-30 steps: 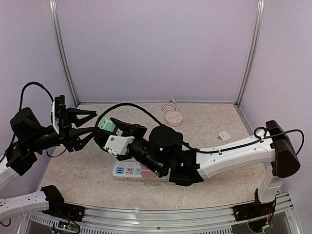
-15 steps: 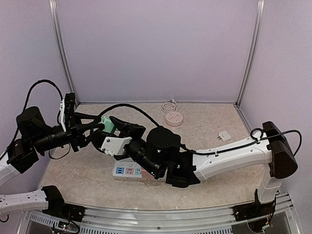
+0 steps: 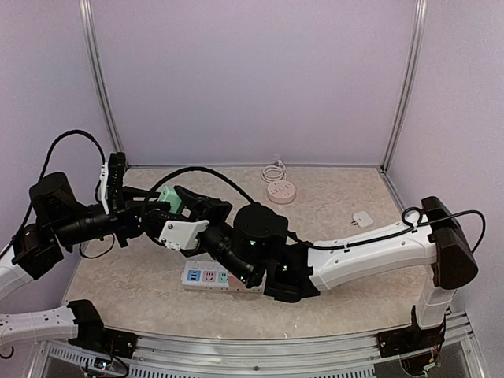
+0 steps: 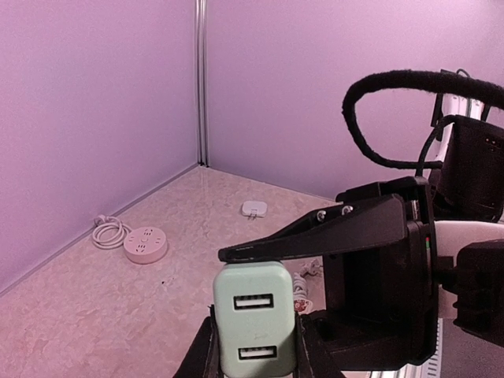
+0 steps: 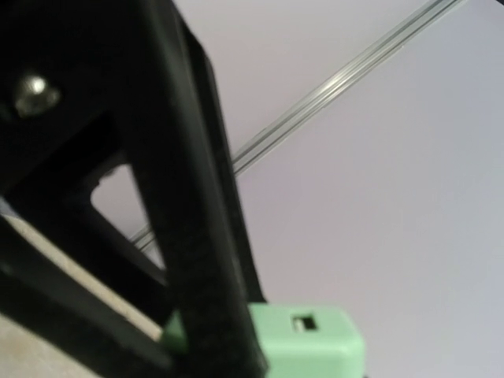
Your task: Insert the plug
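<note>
The job is at a mid-air handover, as far as I can judge: the green plug (image 4: pixel 255 315) is not in any socket yet. It hangs well above the left part of the surface (image 3: pixel 354 276), with both arms on it.

The right claw (image 3: pixel 183 203) is clamped on the plug, one black finger lying across its top edge in the left wrist view. The left claw (image 3: pixel 157 211) has its fingers pressed against the plug's two lower sides, so it looks clamped on it too.

The right arm reaches from its base at the right, low across the near middle and over the power strip (image 3: pixel 216 276). Its wrist is tipped upward toward the far left. The left arm comes in from the left with its forearm roughly level and its claw pointing right, meeting the other head-on.

Next, one claw has to let go cleanly, without tugging the plug askew. The other must then turn it prongs-down and carry it to the strip. I cannot see the prongs, so which way they face is unclear. A round socket (image 3: pixel 281 190) sits far back, well apart.
</note>
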Robot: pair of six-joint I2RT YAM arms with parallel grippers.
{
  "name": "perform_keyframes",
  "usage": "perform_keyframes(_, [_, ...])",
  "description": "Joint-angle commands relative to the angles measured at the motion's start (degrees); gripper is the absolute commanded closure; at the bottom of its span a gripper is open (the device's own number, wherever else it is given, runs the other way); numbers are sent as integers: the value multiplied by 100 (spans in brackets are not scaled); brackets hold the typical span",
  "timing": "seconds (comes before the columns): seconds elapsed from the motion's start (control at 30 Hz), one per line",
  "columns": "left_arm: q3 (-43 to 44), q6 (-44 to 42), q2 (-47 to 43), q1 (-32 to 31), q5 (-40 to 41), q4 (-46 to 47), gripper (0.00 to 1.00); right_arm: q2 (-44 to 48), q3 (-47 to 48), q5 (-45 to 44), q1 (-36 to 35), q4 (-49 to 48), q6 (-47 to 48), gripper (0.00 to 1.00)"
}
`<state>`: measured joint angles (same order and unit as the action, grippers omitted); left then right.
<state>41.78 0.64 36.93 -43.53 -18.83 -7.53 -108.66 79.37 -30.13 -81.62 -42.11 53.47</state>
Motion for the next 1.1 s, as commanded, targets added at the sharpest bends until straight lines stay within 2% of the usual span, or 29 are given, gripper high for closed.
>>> perform_keyframes(0.0, [-9, -354, 25, -7, -45, -81, 100, 50, 93, 1, -104, 330, -321, 99])
perform_keyframes(0.03, [-30, -492, 25, 6, -44, -124, 100, 90, 104, -156, -100, 521, -497, 81])
perform_keyframes(0.1, [-120, -993, 40, 95, -49, -320, 100, 264, 115, -568, -83, 1058, -1004, 19])
perform_keyframes(0.13, [-183, -1459, 79, 201, -95, -465, 100, 407, 92, -667, -48, 1598, -1348, 4])
perform_keyframes(0.17, [-243, -1811, 153, 359, -227, -656, 100, 618, 46, -643, -9, 2119, -1748, 1])
perform_keyframes(0.23, [-283, -2475, 445, 722, -716, -1020, 100, 1108, -38, -197, 166, 3315, -2782, 0])
perform_keyframes(0.3, [-310, -3210, 792, 903, -933, -1314, 100, 1659, -241, 578, 472, 4119, -3858, 1])
perform_keyframes(0.37, [-353, -3870, 1153, 821, -812, -1498, 100, 2243, -778, 1144, 838, 4375, -4795, 0])
perform_keyframes(0.5, [-284, -4544, 1993, 443, -674, -1662, 100, 3197, -1874, 1119, 1439, 4288, -5730, 0])
perform_keyframes(0.73, [65, -5356, 3236, 451, -840, -1688, 100, 3983, -3333, 1559, 2273, 3708, -5890, 0])
perform_keyframes(0.97, [781, -5593, 4342, 884, -1473, -1785, 100, 3975, -3852, 1897, 2612, 3236, -5546, 0])
perform_keyframes(1.07, [868, -6153, 4615, 999, -1593, -2155, 100, 3905, -3859, 1914, 2647, 3200, -5452, 0])
